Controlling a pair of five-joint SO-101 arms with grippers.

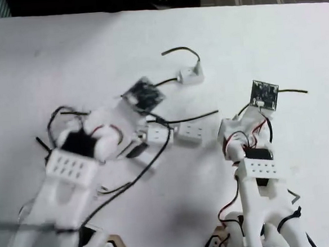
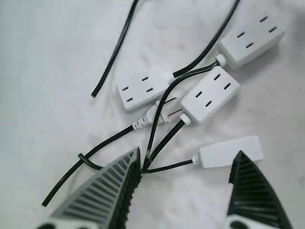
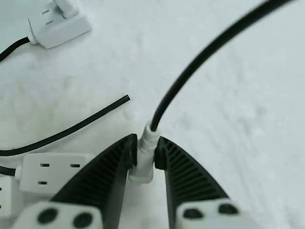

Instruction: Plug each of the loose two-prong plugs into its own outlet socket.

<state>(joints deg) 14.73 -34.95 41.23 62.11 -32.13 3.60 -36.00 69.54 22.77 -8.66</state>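
While the right gripper (image 3: 145,142) is clenched on a white plug (image 3: 141,171), the black cord (image 3: 209,52) of this plug runs away from the fingertips over the table. The plug is light and hard, but its smooth plastic can slip or turn between the pads. I think the hold should be on the flat sides of the body, not on the soft cord (it bends and pulls sideways). A near outlet (image 3: 55,171) lies just beside this gripper. The left gripper (image 2: 188,152) is released, jaws wide. A loose plug (image 2: 151,118) lies just ahead of its fingertips, beside a white outlet (image 2: 209,95).
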